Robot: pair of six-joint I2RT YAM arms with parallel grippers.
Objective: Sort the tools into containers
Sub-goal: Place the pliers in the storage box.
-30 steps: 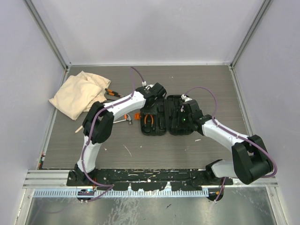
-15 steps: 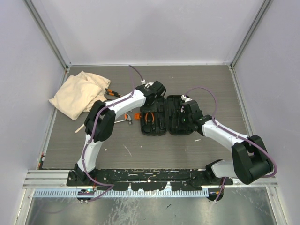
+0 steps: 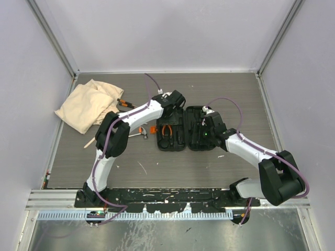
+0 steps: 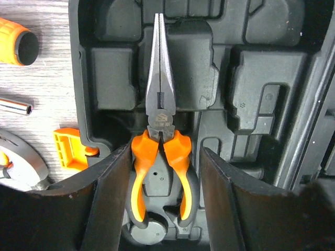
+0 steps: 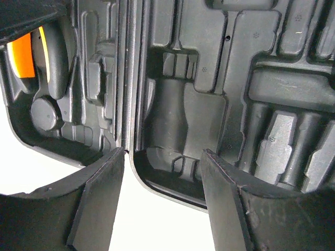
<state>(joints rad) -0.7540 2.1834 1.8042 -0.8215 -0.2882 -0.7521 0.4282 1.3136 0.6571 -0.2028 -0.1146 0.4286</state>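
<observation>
Now, left hand (image 4: 165,149) spread around orange-handled steel pliers (image 4: 159,99) in moulded black case (image 4: 256,99), right hand (image 5: 163,152) spread, empty.

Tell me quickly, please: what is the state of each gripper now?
Left gripper: open, fingers on both sides of the handles of the pliers, which lie in the case.
Right gripper: open, empty, over the case.

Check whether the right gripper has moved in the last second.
No. The right gripper hangs where it was, over the right half of the open tool case, same spot against its hinge line.
</observation>
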